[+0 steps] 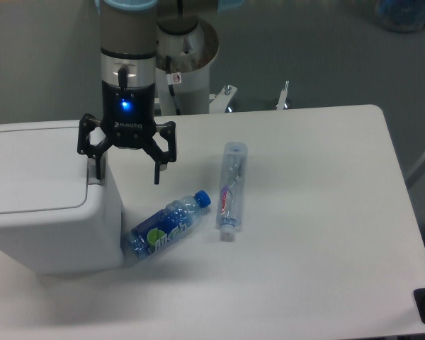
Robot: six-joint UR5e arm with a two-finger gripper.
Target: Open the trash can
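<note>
Item: black two-finger pincer (127,168) on a grey-and-silver arm wrist, pointing down at a tilt, a blue light lit on its body. White lettering on the black housing is too small to read with certainty. Fingers spread wide, nothing between them. The left-hand finger in the picture (98,164) stands at the right edge of the bin's lid, by the small grey tab (93,181); whether it touches cannot be told. The other finger hangs free over the table.

Item: large white boxy plastic trash can (42,205), rounded corners, flat rectangular lid shut. Sits below and to the picture-left of the pincer, running out of frame at the left. Long axis runs left to right across the picture; the tabbed end faces the pincer.

Item: blue-capped clear plastic bottle with blue and green label (166,227), lying on its side just below the pincer, base touching the bin's wall, cap pointing up and right. Label writing not legible.

Item: clear plastic bottle with white and red label (230,188), lying on its side to the picture-right of the pincer, apart from the blue one. Writing not legible.

Item: white rounded table (326,234), bearing all the above.
</note>
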